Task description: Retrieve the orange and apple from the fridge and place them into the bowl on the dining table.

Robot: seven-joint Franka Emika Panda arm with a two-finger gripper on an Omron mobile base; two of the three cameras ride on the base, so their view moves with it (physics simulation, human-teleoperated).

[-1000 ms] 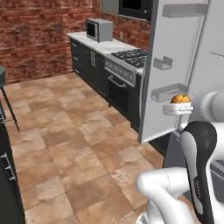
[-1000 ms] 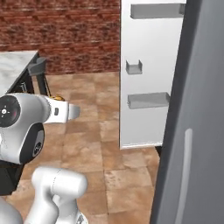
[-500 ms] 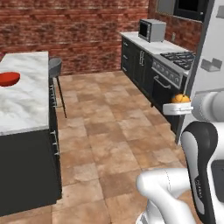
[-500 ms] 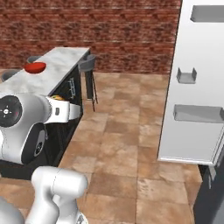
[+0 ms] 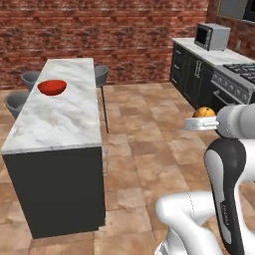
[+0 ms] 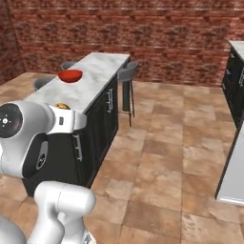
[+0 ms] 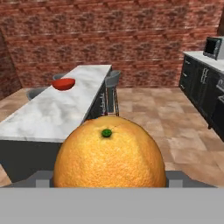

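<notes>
Orange (image 7: pixel 109 154) is in the gripper (image 5: pixel 200 121) right now, jaws spread wide around it, and the hand view has the fruit sitting between the fingertips with its little green stem end facing the camera. In the left base view it pokes up just above the fingers, well off the floor and a good way from the dining table (image 5: pixel 74 124).

So the step I'm on is the carry to the bowl (image 5: pixel 52 87). My plan for doing it cleanly: keep the hand level, no sudden swings, since a smooth round thing held this wide could roll out if I tilt or jolt it. I'd bring the base in along the long side of the table so the arm can reach over the marble without stretching, then get the orange directly above the bowl and lower it close before letting go. Dropping from height onto a shallow glossy bowl seems like a good way to bounce it out.

The bowl sits toward the far end of the table, near the stools (image 5: pixel 21 101). From these angles I see nothing in it, though the near rim hides a bit of the bottom. I'm guessing the apple comes next trip.
</notes>
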